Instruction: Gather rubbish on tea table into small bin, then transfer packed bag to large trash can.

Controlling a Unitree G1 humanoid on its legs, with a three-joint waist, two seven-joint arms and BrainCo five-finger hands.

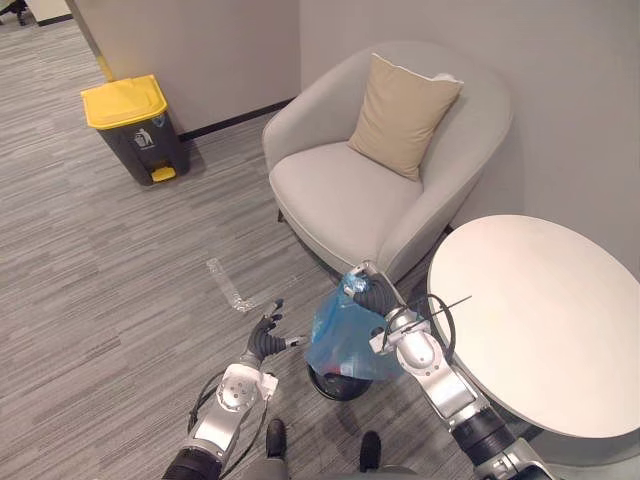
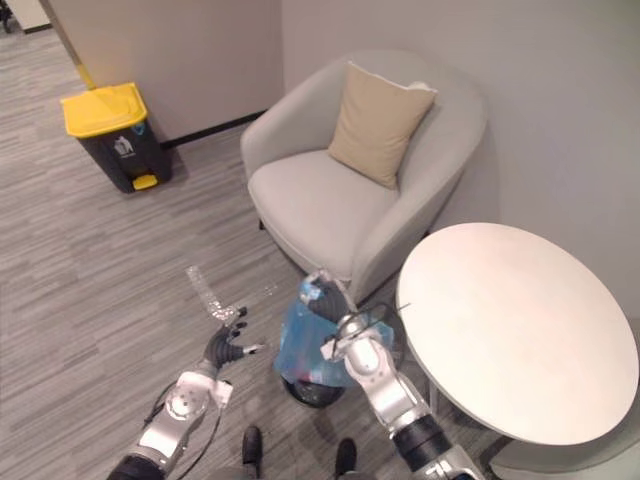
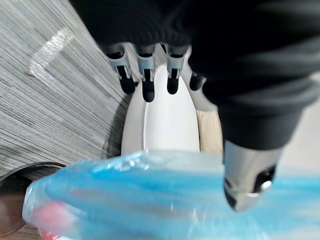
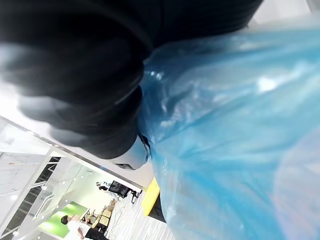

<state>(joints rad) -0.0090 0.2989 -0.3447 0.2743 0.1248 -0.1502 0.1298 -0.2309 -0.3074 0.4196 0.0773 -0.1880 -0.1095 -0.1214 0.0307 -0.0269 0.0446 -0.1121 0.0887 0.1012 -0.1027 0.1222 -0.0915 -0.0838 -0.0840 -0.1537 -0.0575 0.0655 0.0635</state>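
Grey striped carpet (image 1: 100, 260) runs to the wall, where the yellow-lidded large trash can (image 1: 133, 128) stands far left. Nearer, a clear strip (image 1: 228, 284) lies on the floor. The left hand (image 1: 266, 340) hovers just beside the blue bag (image 1: 345, 340). Its wrist view shows the fingers (image 3: 146, 80) straight and loosely spread, with something reddish inside the bag. The bag hangs over the small dark bin (image 1: 335, 387), its gathered top pinched in the curled right hand (image 1: 374, 296). Behind stands a grey armchair (image 1: 340, 200) with a beige cushion (image 1: 402, 112). The round white tea table (image 1: 540, 320) is at the right.
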